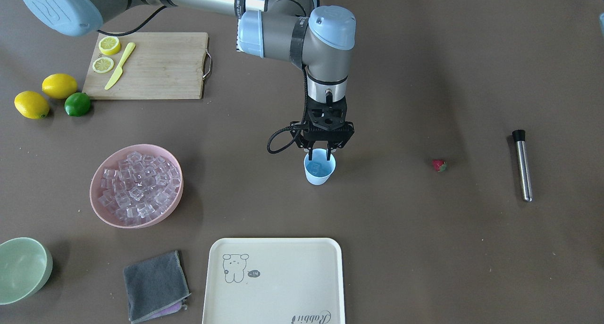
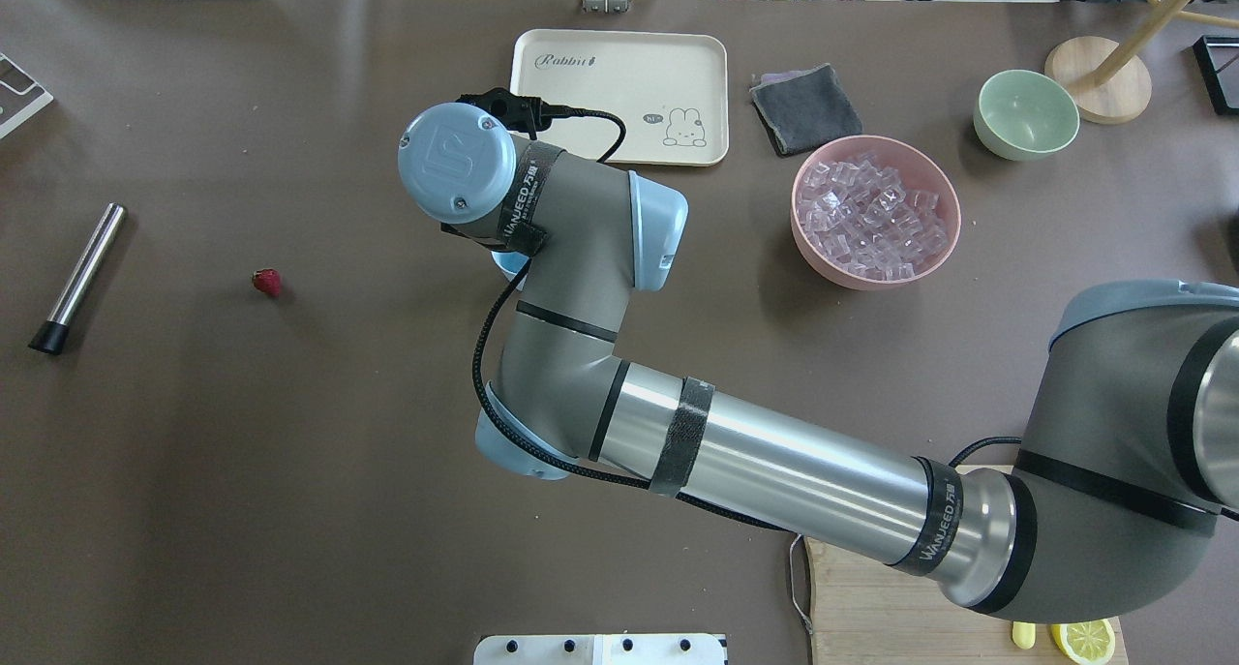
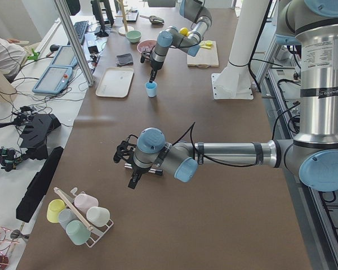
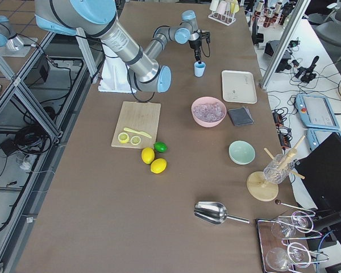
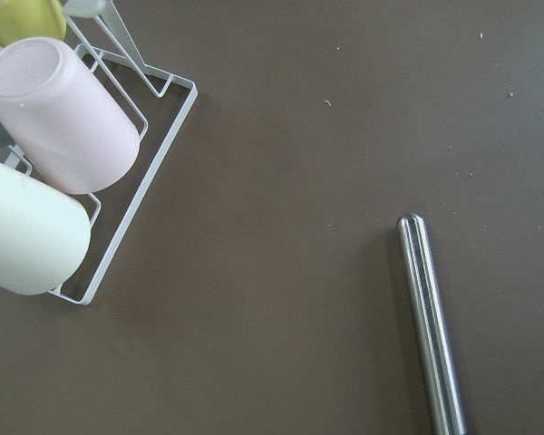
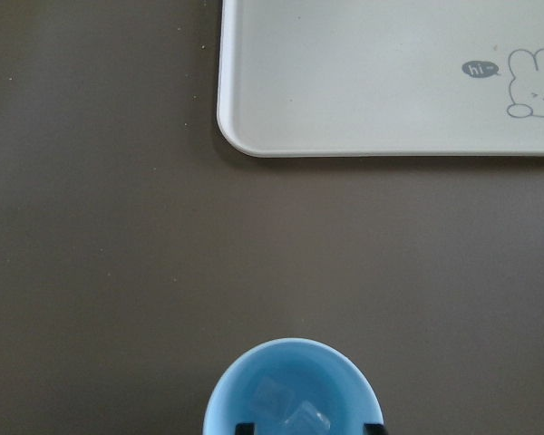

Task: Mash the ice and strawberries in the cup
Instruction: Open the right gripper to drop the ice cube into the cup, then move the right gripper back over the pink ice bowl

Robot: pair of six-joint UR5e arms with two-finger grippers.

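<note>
Right wrist-mounted view looks straight down into the cup [image 6: 293, 390], which stands upright on the bare table just short of the cream tray [image 6: 363, 82], and I count two pieces of ice [image 6: 276, 397] lying on its floor. The right gripper [image 1: 320, 150] hangs directly over the cup's mouth with its jaws spread apart and nothing between them; the two dark tips show at either side of the rim in the wrist view. I judge the ice step to be at least begun, though whether more cubes are wanted I cannot say. The strawberry [image 1: 439, 165] lies on the table well apart from the cup, not yet loaded, and the steel rod [image 1: 522, 165] with a black cap, which I take to be the masher, lies flat beyond it, untouched. Mashing has therefore not started. The pink bowl [image 1: 137, 225] on the cup's other side holds a heap of spare cubes. Limits on inspection: the overhead view hides nearly all of the cup under the right wrist; the wrist view cuts off the cup's near edge. The left gripper [image 3: 133, 181] appears only in the left side view, near a rack of cups [image 3: 79, 216], and its jaws stand wide open.
</note>
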